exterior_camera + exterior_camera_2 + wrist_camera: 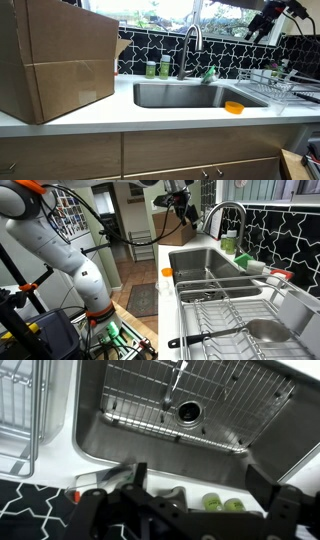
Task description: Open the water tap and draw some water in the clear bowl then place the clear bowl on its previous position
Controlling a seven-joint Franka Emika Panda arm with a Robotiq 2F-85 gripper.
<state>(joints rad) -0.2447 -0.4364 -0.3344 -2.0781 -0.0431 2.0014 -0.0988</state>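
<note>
The water tap [192, 45] is a tall steel gooseneck behind the sink; it also shows in an exterior view [226, 220], and its base shows in the wrist view [178, 493]. The clear bowl [273, 86] sits in the wire dish rack to the right of the sink and shows faintly in the rack in an exterior view [266, 330]. My gripper [263, 24] hangs high above the sink. In the wrist view the gripper [200, 485] is open and empty, looking down at the tap base.
A steel sink [190, 95] with a wire grid [190, 400] on its floor. Two green bottles [158, 68] stand beside the tap. A small orange dish [234, 107] lies on the front counter. A large cardboard box [55, 60] fills the counter's left. The wire dish rack [230, 310] holds a black-handled utensil [205, 337].
</note>
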